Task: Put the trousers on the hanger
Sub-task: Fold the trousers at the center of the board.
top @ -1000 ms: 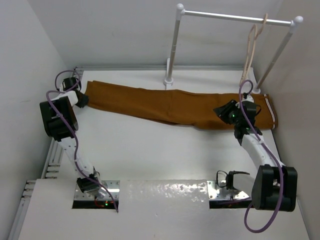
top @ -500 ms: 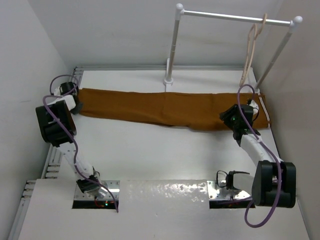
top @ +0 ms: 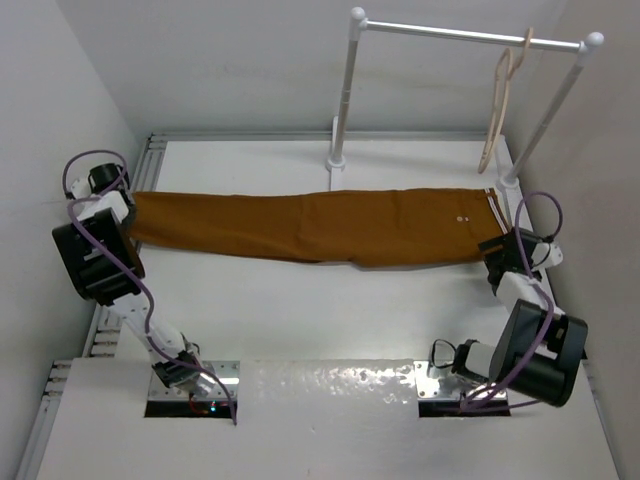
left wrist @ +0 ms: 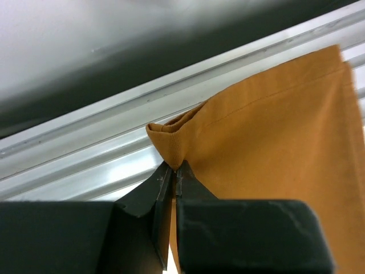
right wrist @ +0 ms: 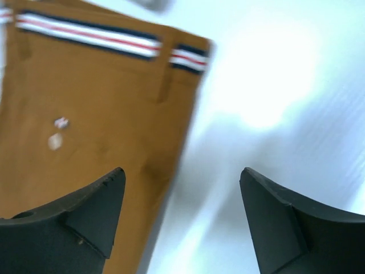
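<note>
The rust-brown trousers lie stretched flat across the table, leg end at the left and striped waistband at the right. My left gripper is shut on a pinched fold of the leg hem, with cloth between its jaws. At the trousers' right near corner my right gripper stands open; in its wrist view the gripper has the cloth edge under its left finger and bare table under the right one. The pale hanger hangs from the rail, apart from both grippers.
A white clothes rail stands at the back, its posts' feet just behind the trousers. A metal track runs along the table's left edge beside the left gripper. Walls close in on both sides.
The left gripper has shut on the leg end and pulled it left, straightening the trousers. The right gripper has opened, come down from above the trousers and moved right and nearer.
</note>
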Controlling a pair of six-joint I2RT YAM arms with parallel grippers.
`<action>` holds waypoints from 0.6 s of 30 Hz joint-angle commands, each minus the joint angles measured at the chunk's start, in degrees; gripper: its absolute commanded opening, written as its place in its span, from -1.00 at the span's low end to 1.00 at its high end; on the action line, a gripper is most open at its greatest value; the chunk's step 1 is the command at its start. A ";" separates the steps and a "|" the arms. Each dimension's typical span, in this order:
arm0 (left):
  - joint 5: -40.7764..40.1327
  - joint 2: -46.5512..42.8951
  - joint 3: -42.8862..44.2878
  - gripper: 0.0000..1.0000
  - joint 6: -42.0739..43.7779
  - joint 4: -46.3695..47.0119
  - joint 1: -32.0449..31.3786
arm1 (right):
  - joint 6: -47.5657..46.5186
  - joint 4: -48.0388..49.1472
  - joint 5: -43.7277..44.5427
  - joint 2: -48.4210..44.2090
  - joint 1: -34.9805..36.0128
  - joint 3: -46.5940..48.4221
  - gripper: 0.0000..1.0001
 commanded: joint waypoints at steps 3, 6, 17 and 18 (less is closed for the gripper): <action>0.19 0.68 3.87 -0.74 -2.17 -2.12 0.23 | 3.60 4.34 -8.30 5.82 -4.12 -0.78 0.66; 5.03 -3.36 3.61 -0.39 -4.10 0.07 -0.65 | 5.36 7.33 -10.06 6.96 -4.30 -2.28 0.74; 11.35 -14.45 -3.16 -0.51 -2.96 6.06 -33.85 | 12.12 15.67 -8.31 21.02 -4.82 0.27 0.01; 14.76 -14.19 -3.77 -0.51 -3.49 5.62 -37.27 | 12.74 16.46 -8.31 21.82 -4.74 0.27 -0.31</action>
